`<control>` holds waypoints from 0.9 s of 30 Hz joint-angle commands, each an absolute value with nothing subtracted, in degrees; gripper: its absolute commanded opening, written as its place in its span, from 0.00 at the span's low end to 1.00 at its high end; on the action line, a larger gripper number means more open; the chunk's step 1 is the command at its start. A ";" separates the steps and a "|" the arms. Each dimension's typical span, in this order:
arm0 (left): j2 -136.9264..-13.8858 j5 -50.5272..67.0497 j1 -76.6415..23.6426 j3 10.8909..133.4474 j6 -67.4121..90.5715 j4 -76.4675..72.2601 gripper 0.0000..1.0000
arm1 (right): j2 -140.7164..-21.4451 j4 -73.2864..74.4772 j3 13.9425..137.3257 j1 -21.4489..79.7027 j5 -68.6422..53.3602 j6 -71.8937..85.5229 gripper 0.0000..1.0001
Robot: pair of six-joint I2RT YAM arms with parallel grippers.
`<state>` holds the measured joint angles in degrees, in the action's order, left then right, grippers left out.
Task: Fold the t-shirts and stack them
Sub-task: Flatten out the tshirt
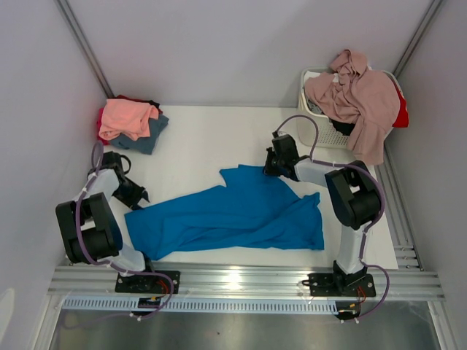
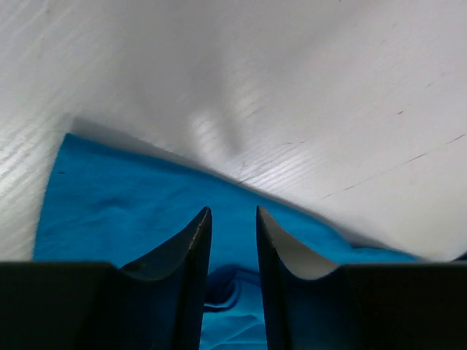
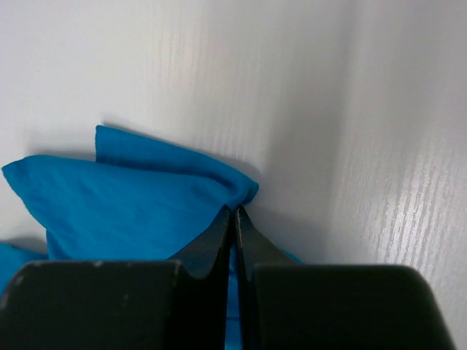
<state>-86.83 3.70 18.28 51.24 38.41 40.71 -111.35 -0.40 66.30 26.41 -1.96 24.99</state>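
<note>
The blue shirt (image 1: pixel 241 215) is lying rumpled across the middle of the worktop (image 1: pixel 211 138), between both arms. The right jaws are pinching fully shut on a fold at its far edge. The left jaws are standing narrowly parted at its left end with cloth bunching between them, and their hold cannot be confirmed. Judgement: opposite ends are being taken to stretch it flat. Stacked shirts (image 1: pixel 131 120) are sitting far left.
</note>
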 commanded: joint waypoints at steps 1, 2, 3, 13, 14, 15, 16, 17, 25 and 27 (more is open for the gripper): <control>-85.95 -1.91 18.72 53.43 37.97 43.41 0.49 | -106.97 -0.44 66.54 26.54 -0.35 23.64 0.06; -85.96 -2.54 18.72 53.52 37.97 43.68 0.52 | -106.96 -0.70 66.53 26.63 -0.35 23.64 0.06; -86.31 -3.33 18.81 53.44 37.97 44.12 0.55 | -106.27 -0.96 65.75 26.54 -0.35 23.64 0.06; -92.10 -9.49 20.30 56.78 38.76 50.80 0.74 | -103.71 -3.25 63.54 25.31 -2.81 23.99 0.06; -92.63 -9.49 20.30 57.13 38.67 51.06 0.74 | -103.54 -3.34 63.63 25.23 -2.99 23.91 0.06; -93.25 -9.67 20.39 57.30 38.67 51.33 0.74 | -103.36 -3.43 63.72 25.14 -3.16 23.82 0.05; -94.03 -10.19 20.30 57.74 38.67 51.85 0.72 | -103.19 -3.34 63.89 25.05 -3.34 23.82 0.05; -96.13 -10.54 20.22 58.53 38.76 52.55 0.71 | -102.84 -3.25 63.98 25.05 -3.43 23.82 0.05; -98.87 -13.62 15.65 61.26 39.20 56.86 0.56 | -101.43 -4.13 63.98 24.96 -4.04 24.26 0.04; -99.66 -13.19 14.42 62.48 38.76 56.78 0.36 | -100.99 -4.39 63.64 24.87 -4.22 24.35 0.04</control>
<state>-98.41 -11.51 16.29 59.24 39.07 55.07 -104.12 -1.45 63.64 25.10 -3.73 24.38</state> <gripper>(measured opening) 0.447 0.051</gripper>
